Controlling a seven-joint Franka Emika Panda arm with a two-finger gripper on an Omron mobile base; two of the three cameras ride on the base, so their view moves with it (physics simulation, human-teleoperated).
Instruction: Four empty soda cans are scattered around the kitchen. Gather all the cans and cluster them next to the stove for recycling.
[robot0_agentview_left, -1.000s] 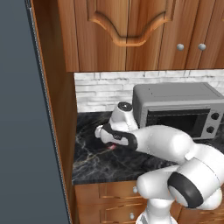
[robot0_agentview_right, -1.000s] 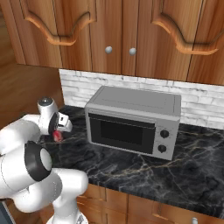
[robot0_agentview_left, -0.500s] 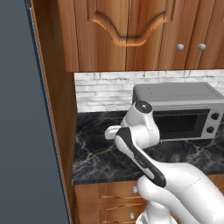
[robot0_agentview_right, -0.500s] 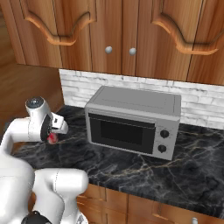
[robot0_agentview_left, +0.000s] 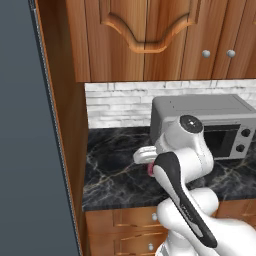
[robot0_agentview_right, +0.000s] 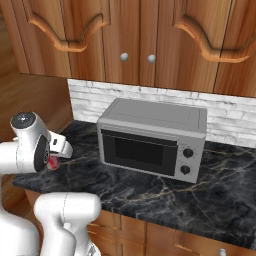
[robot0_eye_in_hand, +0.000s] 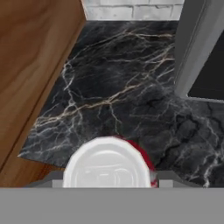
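Jaws of the gripper (robot0_eye_in_hand: 109, 181) clamp the small red silvery-topped soda can (robot0_eye_in_hand: 107, 164), now lifted off the black marble counter (robot0_eye_in_hand: 131, 96) left of the silver toaster oven (robot0_agentview_right: 152, 135): ready for carrying stoveward.

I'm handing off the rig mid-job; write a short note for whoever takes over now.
Gripper: shut on a soda can, held above the black marble counter, left of the toaster oven.
Done: this one can is picked up.
Left: carry it to the stove and set it beside it, then gather the other cans. Neither stove nor other cans are in view here.
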